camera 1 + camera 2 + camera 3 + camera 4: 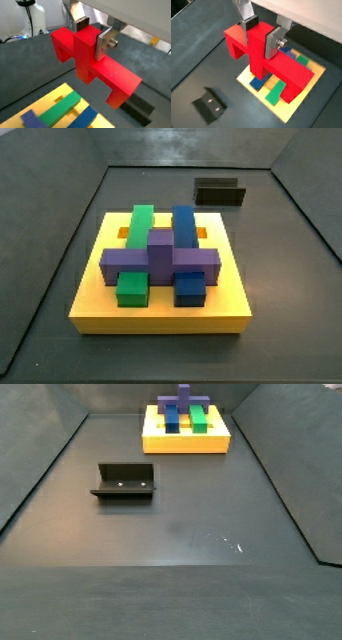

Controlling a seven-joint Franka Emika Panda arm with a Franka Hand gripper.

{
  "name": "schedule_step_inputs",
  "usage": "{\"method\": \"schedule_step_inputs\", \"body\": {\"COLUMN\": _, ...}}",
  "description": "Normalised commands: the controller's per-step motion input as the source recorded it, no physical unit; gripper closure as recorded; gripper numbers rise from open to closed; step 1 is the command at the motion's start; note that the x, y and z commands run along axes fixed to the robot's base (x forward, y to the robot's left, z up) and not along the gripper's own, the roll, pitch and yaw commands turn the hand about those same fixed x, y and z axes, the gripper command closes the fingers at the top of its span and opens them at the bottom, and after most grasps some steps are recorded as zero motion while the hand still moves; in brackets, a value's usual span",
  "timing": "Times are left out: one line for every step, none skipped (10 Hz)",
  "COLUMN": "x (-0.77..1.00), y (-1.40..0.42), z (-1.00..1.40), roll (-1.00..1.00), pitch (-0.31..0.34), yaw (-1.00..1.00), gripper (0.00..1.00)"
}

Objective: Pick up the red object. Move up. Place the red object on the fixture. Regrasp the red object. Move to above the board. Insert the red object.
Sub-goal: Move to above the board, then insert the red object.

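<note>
My gripper (92, 35) is shut on the central stem of the red object (93, 62), a bright red bar with three short legs; both wrist views show it held in the air (261, 60). The gripper (261, 34) hangs above the yellow board (314, 75), which bears green, blue and purple blocks. In both side views the board (160, 310) (187, 442) shows, but the gripper and the red object are out of view. The dark fixture (221, 193) (124, 482) stands empty on the floor, apart from the board. It also shows in both wrist views (209, 105) (139, 110).
The dark grey floor is bounded by low dark walls (47, 459). A purple cross-shaped block (160, 258) sits on the green and blue blocks on the board. White equipment and cables (30, 20) stand beyond the wall.
</note>
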Motion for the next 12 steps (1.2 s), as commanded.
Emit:
{"method": "schedule_step_inputs", "body": {"x": -0.07, "y": 0.02, "z": -0.01, "roll": -1.00, "pitch": 0.003, "yaw": -0.03, "gripper": 1.00}}
{"method": "schedule_step_inputs", "body": {"x": -0.07, "y": 0.04, "z": 0.00, "roll": -0.80, "pitch": -0.011, "yaw": -0.03, "gripper": 1.00}}
{"method": "schedule_step_inputs", "body": {"x": -0.06, "y": 0.03, "z": -0.01, "roll": -0.51, "pitch": -0.028, "yaw": -0.01, "gripper": 1.00}}
{"method": "schedule_step_inputs", "body": {"x": -0.04, "y": 0.01, "z": 0.00, "roll": -0.28, "pitch": -0.033, "yaw": -0.01, "gripper": 1.00}}
{"method": "schedule_step_inputs", "body": {"x": 0.00, "y": 0.00, "z": -0.03, "roll": 0.00, "pitch": -0.003, "yaw": 0.00, "gripper": 1.00}}
{"method": "schedule_step_inputs", "body": {"x": -0.01, "y": 0.14, "z": -0.56, "roll": -0.06, "pitch": -0.036, "yaw": 0.00, "gripper": 1.00}}
{"method": "schedule_step_inputs", "body": {"x": 0.09, "y": 0.59, "z": -1.00, "roll": 0.00, "pitch": 0.000, "yaw": -0.09, "gripper": 1.00}}
{"method": "schedule_step_inputs", "body": {"x": 0.21, "y": 0.66, "z": -1.00, "roll": 0.00, "pitch": -0.034, "yaw": -0.11, "gripper": 1.00}}
{"method": "schedule_step_inputs", "body": {"x": 0.12, "y": 0.11, "z": -1.00, "roll": 0.00, "pitch": -0.100, "yaw": 0.00, "gripper": 1.00}}
{"method": "schedule_step_inputs", "body": {"x": 0.19, "y": 0.00, "z": -0.93, "roll": -0.05, "pitch": -0.140, "yaw": 0.00, "gripper": 1.00}}
{"method": "schedule_step_inputs", "body": {"x": -0.17, "y": -0.08, "z": -0.91, "roll": -0.01, "pitch": -0.183, "yaw": 0.00, "gripper": 1.00}}
{"method": "schedule_step_inputs", "body": {"x": -0.26, "y": -0.02, "z": -0.80, "roll": 0.00, "pitch": -0.244, "yaw": 0.00, "gripper": 1.00}}
